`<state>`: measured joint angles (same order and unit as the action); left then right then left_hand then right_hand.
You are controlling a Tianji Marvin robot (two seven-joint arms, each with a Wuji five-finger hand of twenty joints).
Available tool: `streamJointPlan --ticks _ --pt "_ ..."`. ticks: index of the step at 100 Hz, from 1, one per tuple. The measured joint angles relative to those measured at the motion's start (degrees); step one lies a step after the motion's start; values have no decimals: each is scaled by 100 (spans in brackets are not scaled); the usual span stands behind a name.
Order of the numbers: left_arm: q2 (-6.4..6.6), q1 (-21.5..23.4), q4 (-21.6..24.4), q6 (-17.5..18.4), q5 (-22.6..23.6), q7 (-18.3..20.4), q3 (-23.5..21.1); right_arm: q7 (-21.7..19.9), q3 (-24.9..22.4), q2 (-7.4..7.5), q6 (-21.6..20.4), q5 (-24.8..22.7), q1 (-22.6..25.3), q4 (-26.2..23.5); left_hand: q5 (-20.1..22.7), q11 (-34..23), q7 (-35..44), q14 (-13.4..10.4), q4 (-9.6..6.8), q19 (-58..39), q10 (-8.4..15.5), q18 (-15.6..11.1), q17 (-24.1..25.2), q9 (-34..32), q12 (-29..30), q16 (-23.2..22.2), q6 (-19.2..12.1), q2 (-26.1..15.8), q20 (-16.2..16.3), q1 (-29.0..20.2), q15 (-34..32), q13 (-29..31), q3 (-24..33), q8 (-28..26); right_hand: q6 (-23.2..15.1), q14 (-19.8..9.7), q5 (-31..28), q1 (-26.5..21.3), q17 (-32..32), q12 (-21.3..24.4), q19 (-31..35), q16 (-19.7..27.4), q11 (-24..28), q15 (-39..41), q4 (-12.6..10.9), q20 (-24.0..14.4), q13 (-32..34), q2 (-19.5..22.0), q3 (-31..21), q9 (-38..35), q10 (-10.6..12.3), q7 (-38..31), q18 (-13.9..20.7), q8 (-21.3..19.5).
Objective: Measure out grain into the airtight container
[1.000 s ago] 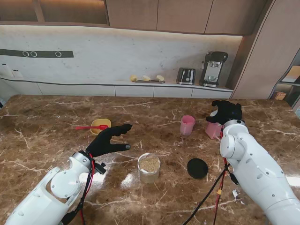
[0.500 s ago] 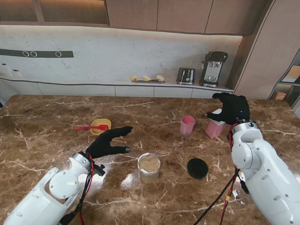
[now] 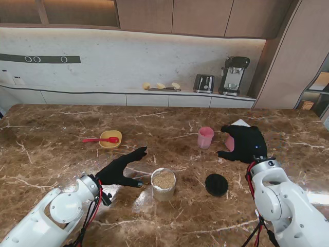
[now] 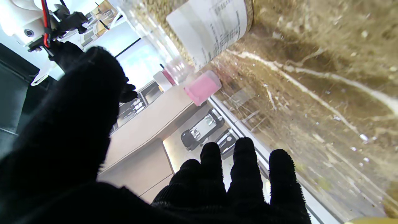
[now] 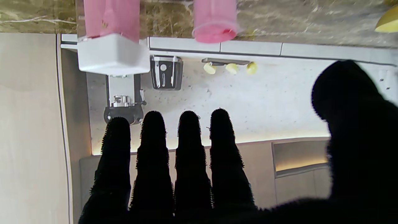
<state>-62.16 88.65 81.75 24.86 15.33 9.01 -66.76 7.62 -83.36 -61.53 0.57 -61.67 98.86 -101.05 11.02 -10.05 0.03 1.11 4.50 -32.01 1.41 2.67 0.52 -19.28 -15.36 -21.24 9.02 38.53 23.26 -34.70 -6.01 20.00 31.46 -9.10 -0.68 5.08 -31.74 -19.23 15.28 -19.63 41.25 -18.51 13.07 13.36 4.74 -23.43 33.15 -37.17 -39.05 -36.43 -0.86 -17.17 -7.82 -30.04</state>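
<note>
The fingers of my left hand are spread and grip nothing; the hand lies low over the worktop in the lower left of the stand view, its thumb tip just beside the glass jar of grain, though I cannot tell whether it touches. In the left wrist view the jar, with its white label, fills the top centre of the frame, out ahead of the fingers with the pink cup and the far counter showing between.

My right hand sits at right of centre in the stand view, fingers straight and held side by side, thumb out to the side, holding nothing. It partly covers the pink container with the white lid. In the right wrist view that container is at the upper left, beyond the fingertips and apart from them, and the pink cup stands beside it.

In the stand view the pink cup is just left of the right hand. The black round lid lies flat between the jar and the right arm. A yellow bowl with a red spoon sits farther off, at centre left.
</note>
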Motion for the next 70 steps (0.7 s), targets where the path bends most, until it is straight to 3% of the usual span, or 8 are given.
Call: streamJointPlan --ticks 6,15,35,53,70 --pt "-9 -17 -78 -37 -24 -39 65 -41 56 16 12 -149 86 -48 -55 14 -1 -33 0 48 25 -49 7 85 71 56 0 35 -8 0 40 -134 48 1 8 -1 6 0 -4 0 0 0 -58 -40 0 0 0 0 0 14 0 66 16 35" --pt "-22 -85 -233 -91 -65 -88 196 -254 148 47 69 -378 183 -105 -55 -15 -1 -38 2 86 33 -109 9 136 129 70 0 126 -30 0 40 -72 168 -573 131 -3 65 0 -36 0 0 0 -78 -76 0 0 -4 0 0 66 3 126 65 37" --pt "-74 -342 -611 -145 -145 -123 485 -533 269 68 242 -313 303 -100 -130 -69 -23 -61 28 296 42 -185 9 356 205 127 0 242 -79 0 40 -129 321 -1489 316 -13 304 0 -67 -78 -13 0 -195 -155 0 0 -104 0 0 294 14 138 90 -69" --pt "-92 -515 -787 -159 -245 -94 681 -1423 132 97 170 -371 484 -324 -130 -65 -21 -134 65 499 47 -240 22 421 281 144 0 241 -155 0 54 -273 321 -1558 449 -23 470 218 -80 -207 -27 0 -232 -195 -7 0 -131 0 -6 501 -7 118 90 -271" --pt "-108 -643 -976 -91 -349 -24 844 -1815 70 150 142 -357 576 -503 -130 -66 -21 -164 65 707 47 -244 24 421 338 190 0 241 -159 0 54 -273 321 -1357 574 -23 695 295 -48 -294 -27 -95 -240 -187 -59 0 -131 0 -132 718 -66 144 78 -380"
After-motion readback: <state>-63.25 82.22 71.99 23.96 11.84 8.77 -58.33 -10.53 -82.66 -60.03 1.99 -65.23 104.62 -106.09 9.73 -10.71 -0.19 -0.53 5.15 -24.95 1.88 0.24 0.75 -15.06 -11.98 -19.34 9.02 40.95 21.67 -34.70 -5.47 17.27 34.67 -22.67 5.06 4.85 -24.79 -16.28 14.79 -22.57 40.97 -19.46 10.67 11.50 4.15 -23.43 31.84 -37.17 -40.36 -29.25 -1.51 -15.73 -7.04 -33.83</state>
